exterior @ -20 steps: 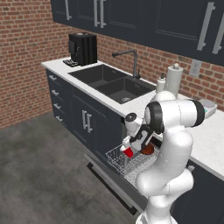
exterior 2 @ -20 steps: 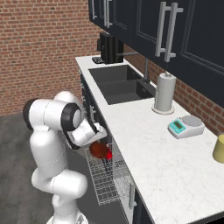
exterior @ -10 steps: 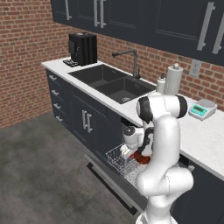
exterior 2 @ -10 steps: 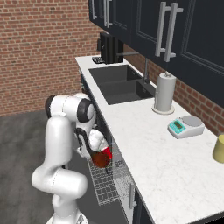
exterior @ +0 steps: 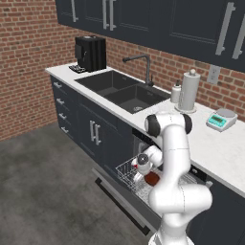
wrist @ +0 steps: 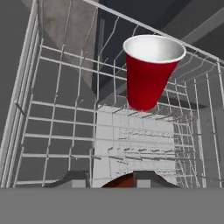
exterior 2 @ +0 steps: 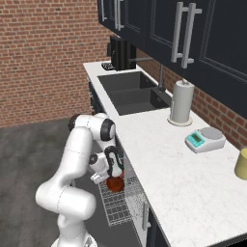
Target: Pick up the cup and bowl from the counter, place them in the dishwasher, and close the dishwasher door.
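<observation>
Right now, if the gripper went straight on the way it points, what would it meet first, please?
Probably the dishwasher's white wire rack: the gripper, open and empty, points down at it. The cup stands further along; depth is uncertain.

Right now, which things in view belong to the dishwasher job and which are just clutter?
Job:
cup, standing in the rack
bowl, at the hand
dishwasher door, open

Clutter:
paper towel roll
kitchen scale
coffee machine
yellow tumbler

Brick wall (exterior: 28, 57), grey floor (exterior: 43, 191)
</observation>
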